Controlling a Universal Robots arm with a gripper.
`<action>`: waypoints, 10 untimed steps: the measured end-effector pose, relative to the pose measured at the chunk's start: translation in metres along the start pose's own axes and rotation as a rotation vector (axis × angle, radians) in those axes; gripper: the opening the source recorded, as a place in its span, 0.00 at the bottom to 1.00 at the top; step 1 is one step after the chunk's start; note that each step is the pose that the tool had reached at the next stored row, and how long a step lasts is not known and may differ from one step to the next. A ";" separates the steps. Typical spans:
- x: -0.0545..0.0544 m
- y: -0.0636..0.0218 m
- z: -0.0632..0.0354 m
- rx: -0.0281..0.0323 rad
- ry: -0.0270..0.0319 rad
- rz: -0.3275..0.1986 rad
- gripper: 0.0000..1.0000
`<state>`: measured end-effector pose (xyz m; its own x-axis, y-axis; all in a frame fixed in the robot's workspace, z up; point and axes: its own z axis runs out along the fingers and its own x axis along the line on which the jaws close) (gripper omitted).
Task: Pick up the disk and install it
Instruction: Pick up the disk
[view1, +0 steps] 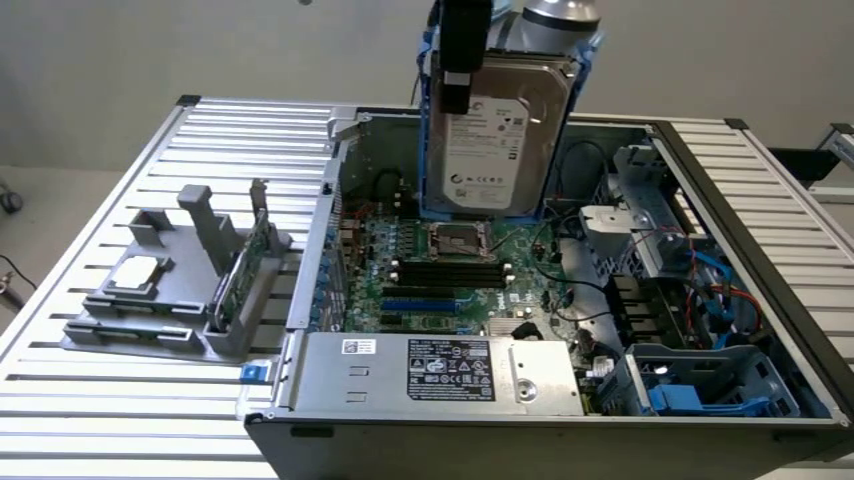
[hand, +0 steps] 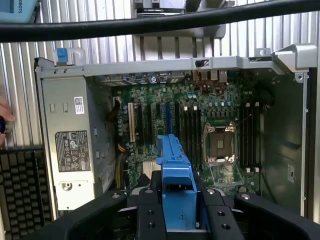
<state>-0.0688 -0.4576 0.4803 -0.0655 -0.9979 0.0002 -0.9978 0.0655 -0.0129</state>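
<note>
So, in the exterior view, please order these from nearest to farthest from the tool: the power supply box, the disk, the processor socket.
1. The disk: held upright in the tool, above the open case.
2. The processor socket: on the motherboard, under the disk.
3. The power supply box: along the case's edge closest to the camera.

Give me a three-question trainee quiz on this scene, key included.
1. True or false: the disk lies flat.
2. The gripper is shut on: A) the green card, B) the disk, C) the small chip.
3. Fill in: the disk hangs over the open computer case's ____.
Key: 1 false; 2 B; 3 motherboard.
</note>
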 end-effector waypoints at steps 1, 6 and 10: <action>0.001 -0.0044 0.0001 0.0000 -0.0008 0.000 0.33; 0.004 -0.0274 0.0003 -0.0003 -0.0046 0.000 0.33; 0.007 -0.0461 0.0006 -0.0004 -0.0056 0.000 0.33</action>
<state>-0.0233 -0.4677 0.4802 -0.0655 -0.9978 -0.0054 -0.9978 0.0655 -0.0125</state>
